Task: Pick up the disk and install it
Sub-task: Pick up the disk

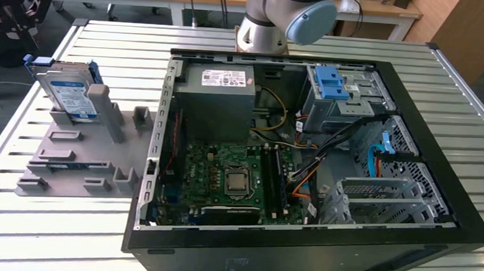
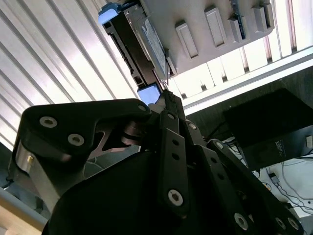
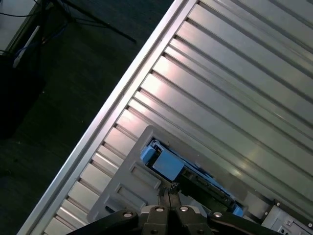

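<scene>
Pincer (image 3: 169, 187) in both wrist views: fingertips pressed together, gripping nothing, held clear of the disk (image 3: 166, 165). The disk stands on edge in a grey slotted holder (image 1: 74, 164) at the upper left of the exterior view, with its blue carrier frame along its edges. The holder rests on the slatted metal worktop (image 1: 79, 239). Just beside it, toward the exterior view's right, lies an open computer case (image 1: 302, 249). A grey cage with a blue latch (image 1: 334, 87) sits in the case's upper right.
</scene>
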{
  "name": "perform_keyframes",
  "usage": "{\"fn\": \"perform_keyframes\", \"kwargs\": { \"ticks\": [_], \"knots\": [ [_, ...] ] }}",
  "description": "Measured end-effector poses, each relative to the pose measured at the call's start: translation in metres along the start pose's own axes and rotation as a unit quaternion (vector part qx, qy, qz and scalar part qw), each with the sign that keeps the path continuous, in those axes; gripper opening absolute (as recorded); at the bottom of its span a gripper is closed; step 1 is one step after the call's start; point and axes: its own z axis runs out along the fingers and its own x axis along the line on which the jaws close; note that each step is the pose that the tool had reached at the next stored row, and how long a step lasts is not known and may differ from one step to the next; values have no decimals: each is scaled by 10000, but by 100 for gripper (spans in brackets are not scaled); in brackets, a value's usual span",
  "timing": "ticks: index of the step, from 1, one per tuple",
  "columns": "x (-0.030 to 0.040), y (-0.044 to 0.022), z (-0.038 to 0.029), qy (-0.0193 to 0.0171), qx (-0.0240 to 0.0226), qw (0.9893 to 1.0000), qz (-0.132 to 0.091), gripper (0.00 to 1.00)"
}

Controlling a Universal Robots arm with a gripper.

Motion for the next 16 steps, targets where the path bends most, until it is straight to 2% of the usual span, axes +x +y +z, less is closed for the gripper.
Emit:
{"fn": "perform_keyframes", "kwargs": {
  "ticks": [9,16],
  "knots": [
    [0,0,1,11,1,9996,-278,11],
    [1,0,1,22,2,9986,-528,11]
  ]
}}
